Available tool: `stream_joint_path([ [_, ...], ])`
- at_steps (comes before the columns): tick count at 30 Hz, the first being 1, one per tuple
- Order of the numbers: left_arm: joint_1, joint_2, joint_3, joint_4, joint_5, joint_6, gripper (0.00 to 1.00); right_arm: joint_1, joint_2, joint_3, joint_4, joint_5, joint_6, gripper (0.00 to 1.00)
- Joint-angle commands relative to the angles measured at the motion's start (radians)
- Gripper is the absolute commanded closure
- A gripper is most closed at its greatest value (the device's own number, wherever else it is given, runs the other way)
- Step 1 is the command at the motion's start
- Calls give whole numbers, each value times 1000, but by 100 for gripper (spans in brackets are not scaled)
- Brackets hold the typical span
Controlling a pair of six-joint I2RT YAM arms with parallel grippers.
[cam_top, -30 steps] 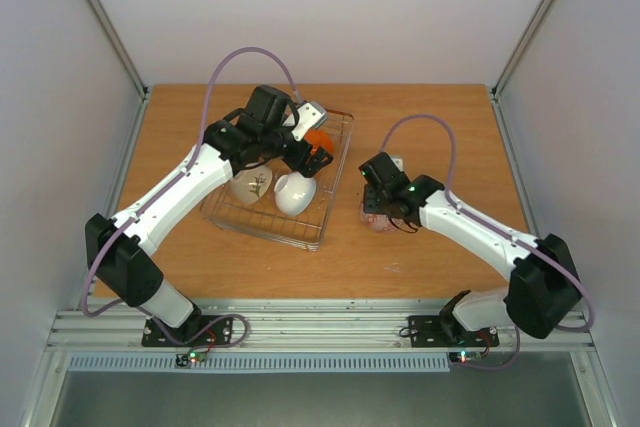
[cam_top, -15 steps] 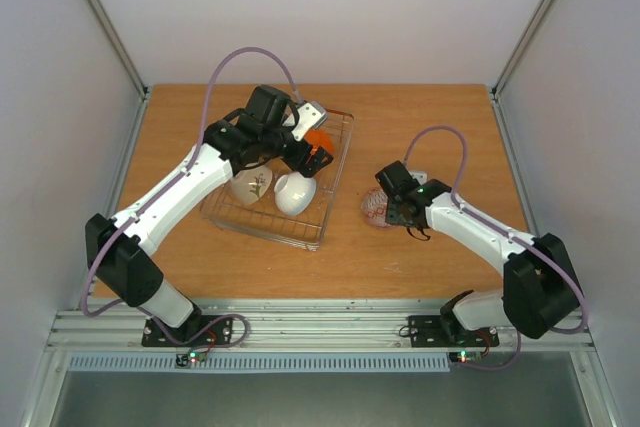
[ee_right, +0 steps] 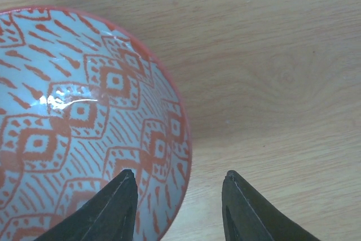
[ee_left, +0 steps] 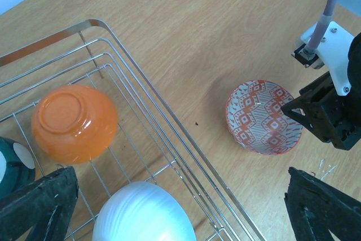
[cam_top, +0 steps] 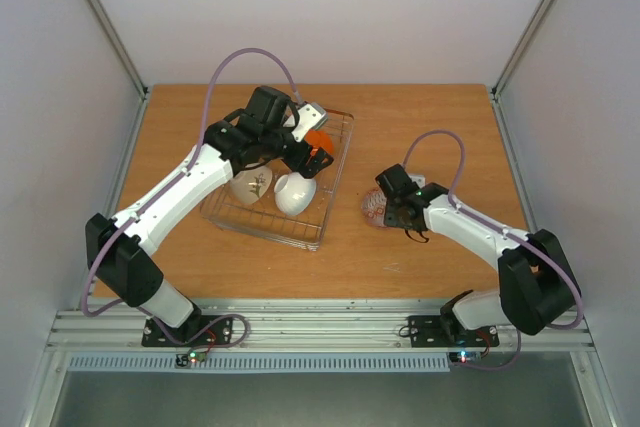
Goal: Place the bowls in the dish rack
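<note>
The dish rack (ee_left: 155, 100) is holding orange bowl (ee_left: 73, 122), white bowl (ee_left: 144, 213), cropped teal bowl (ee_left: 11, 165); left gripper (ee_left: 179, 196) is gaping; right gripper (ee_right: 177, 179), parted, is straddling the rim of patterned bowl (ee_right: 73, 128).

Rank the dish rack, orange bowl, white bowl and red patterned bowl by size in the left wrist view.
1. Dish rack
2. White bowl, though nearer and cropped
3. Orange bowl
4. Red patterned bowl, close to the orange one, so unsure

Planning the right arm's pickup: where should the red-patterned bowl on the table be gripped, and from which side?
Take the red-patterned bowl by its rim, from above, one finger inside and one outside. It sits open side up on the table, so the thin rim is free. The right pincer hangs over that rim.
</note>
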Motion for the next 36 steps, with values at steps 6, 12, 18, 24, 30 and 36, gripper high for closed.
stream_joint_path([
  [6,-96,108,12,20,-119,-15,1,-4,-179,-37,-41,126,86,56],
  [12,-251,184,27,32,-249,45,1,-7,-359,-103,-105,233,158,51],
  [18,-324,313,66,11,-265,67,1,-10,-480,-169,-112,225,165,51],
  [24,-326,420,127,-5,-296,64,2,-10,-500,-195,-91,155,140,51],
  [30,-326,527,238,-48,-331,66,5,-10,-551,-224,-84,114,136,51],
  [36,-326,618,407,-113,-348,89,5,-10,-616,-238,-129,127,144,51],
])
